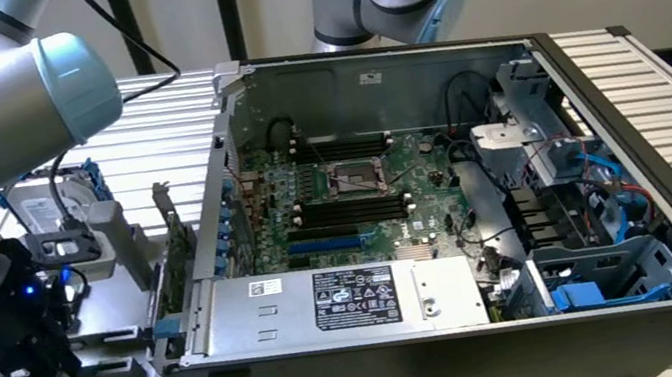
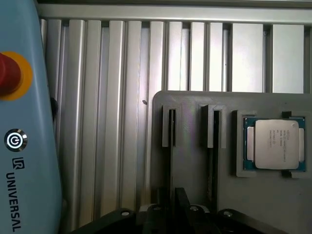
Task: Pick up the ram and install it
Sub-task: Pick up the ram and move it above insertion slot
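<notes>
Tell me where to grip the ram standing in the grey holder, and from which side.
I'd take the ram by its upper edge, pinching across its thin width, from straight above. It stands on edge in a slot of the grey holder, so only that edge is free.

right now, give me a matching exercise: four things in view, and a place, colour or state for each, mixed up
Things:
1 cpu
2 ram
3 button
4 case

Place, colour or state:
a red
b open
c on edge in a holder slot
d flat in a holder recess

Pairs: 1-d, 2-c, 3-a, 4-b
</notes>
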Controlling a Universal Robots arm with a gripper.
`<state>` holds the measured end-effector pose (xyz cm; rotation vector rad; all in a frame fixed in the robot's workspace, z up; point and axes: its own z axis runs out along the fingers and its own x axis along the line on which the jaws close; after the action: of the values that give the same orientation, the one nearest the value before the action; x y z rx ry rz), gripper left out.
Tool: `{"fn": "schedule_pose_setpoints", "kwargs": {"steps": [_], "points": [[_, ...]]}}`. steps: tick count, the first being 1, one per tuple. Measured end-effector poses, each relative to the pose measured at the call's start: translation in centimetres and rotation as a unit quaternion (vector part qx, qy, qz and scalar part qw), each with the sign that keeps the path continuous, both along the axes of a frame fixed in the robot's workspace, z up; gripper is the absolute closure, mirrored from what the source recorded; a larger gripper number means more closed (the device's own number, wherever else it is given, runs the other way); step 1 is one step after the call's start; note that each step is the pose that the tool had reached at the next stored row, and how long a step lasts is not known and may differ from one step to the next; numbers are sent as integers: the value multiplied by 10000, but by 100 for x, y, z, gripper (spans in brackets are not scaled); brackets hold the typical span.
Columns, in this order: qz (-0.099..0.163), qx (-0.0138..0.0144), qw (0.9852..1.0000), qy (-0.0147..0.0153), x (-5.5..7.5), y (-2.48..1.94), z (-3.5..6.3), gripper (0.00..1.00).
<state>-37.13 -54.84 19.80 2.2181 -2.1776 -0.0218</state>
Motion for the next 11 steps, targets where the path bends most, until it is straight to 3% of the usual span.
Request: {"fn": "schedule_pose_setpoints", "kwargs": {"steps": [4, 5, 11], "points": [[0, -1, 10000, 1, 0, 0, 0, 82], [0, 0, 10000, 1, 0, 0, 0, 87], [-9, 0, 10000, 0, 0, 0, -1, 87]]}}
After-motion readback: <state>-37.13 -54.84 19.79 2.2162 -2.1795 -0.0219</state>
